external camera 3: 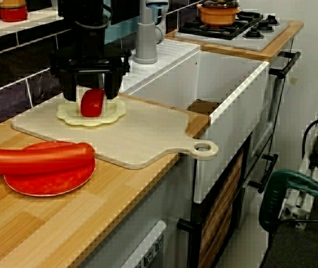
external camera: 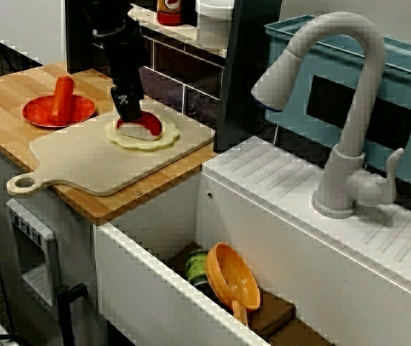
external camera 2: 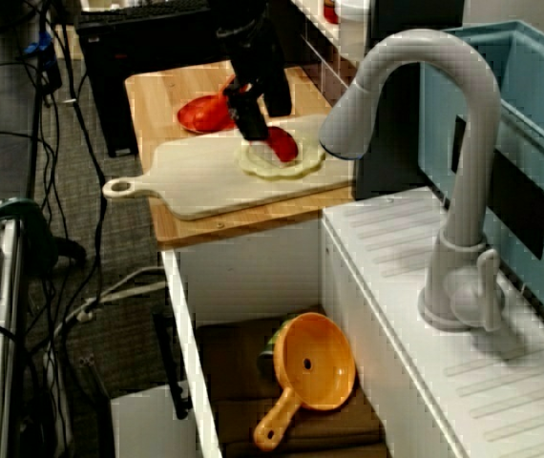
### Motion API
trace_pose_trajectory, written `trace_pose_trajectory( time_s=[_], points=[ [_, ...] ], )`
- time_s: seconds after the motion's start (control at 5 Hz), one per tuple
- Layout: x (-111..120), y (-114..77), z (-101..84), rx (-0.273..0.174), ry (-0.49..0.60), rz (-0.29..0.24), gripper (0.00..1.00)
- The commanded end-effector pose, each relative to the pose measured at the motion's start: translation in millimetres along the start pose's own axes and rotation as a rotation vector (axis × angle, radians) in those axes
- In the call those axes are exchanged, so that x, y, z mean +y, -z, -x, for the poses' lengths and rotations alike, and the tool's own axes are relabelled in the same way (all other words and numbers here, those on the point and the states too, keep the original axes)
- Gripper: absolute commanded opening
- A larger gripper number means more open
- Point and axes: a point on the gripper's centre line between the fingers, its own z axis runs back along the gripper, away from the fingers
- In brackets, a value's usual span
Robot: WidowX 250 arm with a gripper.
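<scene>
Beyond the red plastic sausage (external camera 3: 39,158), the black gripper (external camera 3: 91,96) is straddling, jaws wide, a red rounded piece (external camera 3: 92,105) on the pale wooden board (external camera 3: 148,134), likely needing steady vertical motion.

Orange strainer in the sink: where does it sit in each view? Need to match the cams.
View from the counter's front: orange strainer low centre, inside the sink, handle toward the bottom edge.
View from above the sink: orange strainer low centre, handle pointing lower left.
View from the counter's end: not in it; the sink wall hides its inside.
Shared landmark: the cutting board with its loop handle.
</scene>
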Motion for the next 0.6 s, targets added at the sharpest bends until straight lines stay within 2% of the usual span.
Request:
trace_pose_trajectory(
  time_s=[0.0,0.2,0.4],
  points=[
    [2.6,-5.5,2.6,-0.007,-0.008,-0.027,1.0],
    [2.0,1.3,6.0,-0.114,-0.104,-0.174,1.0],
    [1.7,5.0,8.5,-0.092,-0.148,-0.163,1.0]
  ],
)
